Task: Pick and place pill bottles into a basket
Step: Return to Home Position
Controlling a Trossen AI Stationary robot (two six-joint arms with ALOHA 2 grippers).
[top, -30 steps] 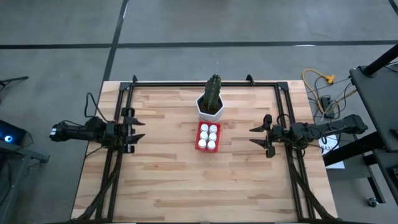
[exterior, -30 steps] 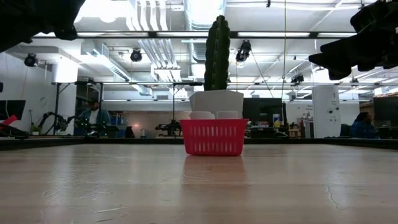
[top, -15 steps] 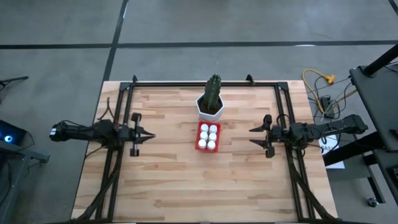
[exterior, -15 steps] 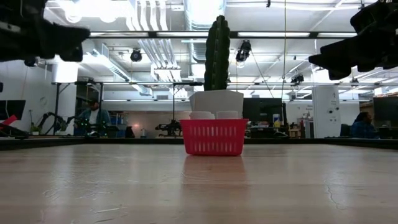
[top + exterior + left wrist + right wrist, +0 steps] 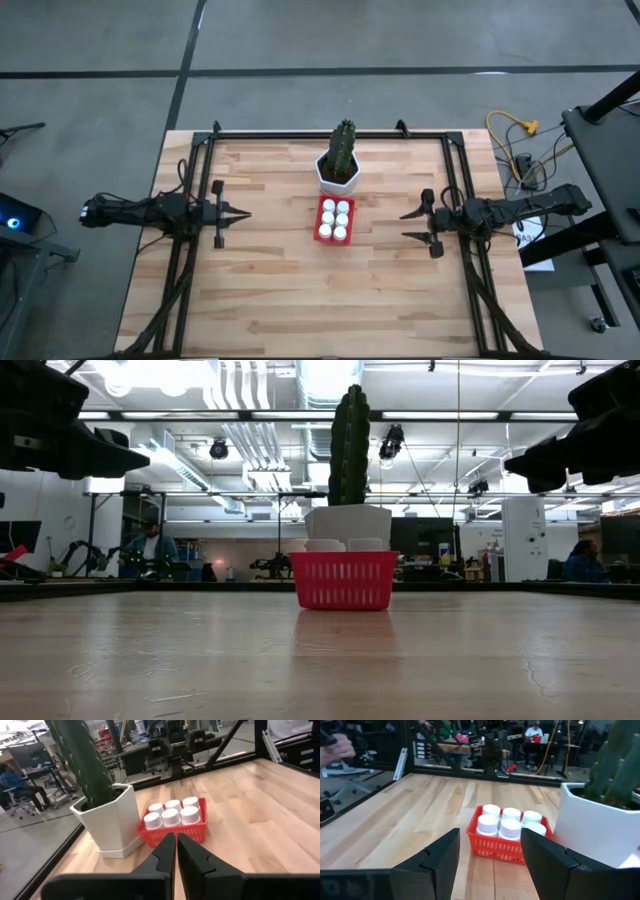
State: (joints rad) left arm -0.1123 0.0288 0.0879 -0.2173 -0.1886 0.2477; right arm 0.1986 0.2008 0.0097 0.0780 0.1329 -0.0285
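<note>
From above, the basket point(image 5: 318, 226) stands near the middle of the table point(image 5: 280, 300) and holds all six bottles point(image 5: 329, 206) in two rows. A white pot point(image 5: 338, 174) with a cactus point(image 5: 343, 145) stands just beside it, on the far side. The left gripper point(image 5: 245, 213) hangs well apart from the basket with its fingers together, and the right gripper point(image 5: 405, 224) is on the other side with its fingers spread (both hold nothing). A yellow cable point(image 5: 513, 128) lies on the floor past the right edge. In the low view, the white caps show over the red rim, the pot and cactus rise directly behind, and both grippers are high at the sides; a seated person point(image 5: 150, 546) is in the room behind. The left wrist view shows the closed fingers point(image 5: 160, 860) pointing to the basket. In the right wrist view, the basket shows between the parted fingers point(image 5: 435, 857), with the pot beside it.
</note>
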